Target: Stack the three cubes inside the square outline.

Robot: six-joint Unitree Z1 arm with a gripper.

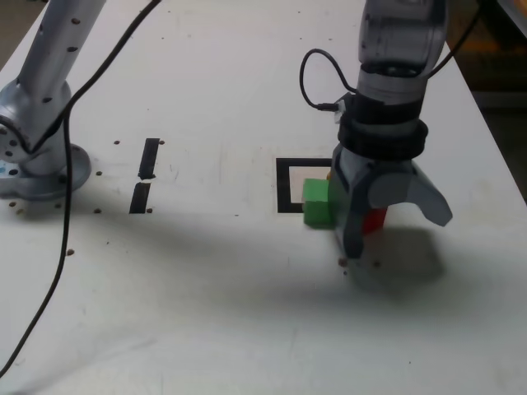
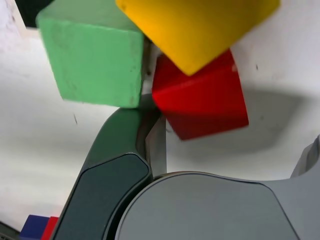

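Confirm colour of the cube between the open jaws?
Red cube, clearest in the wrist view.

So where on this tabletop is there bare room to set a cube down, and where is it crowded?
Free: the white tabletop nearest the camera, and the stretch between the two short black tape strips and the black tape square outline. Crowded: the outline's right edge in the exterior view, where the green cube, red cube, yellow cube and open grey gripper bunch.

Claw stands wide open over the red cube; green cube overlaps the square outline's corner on the counter.
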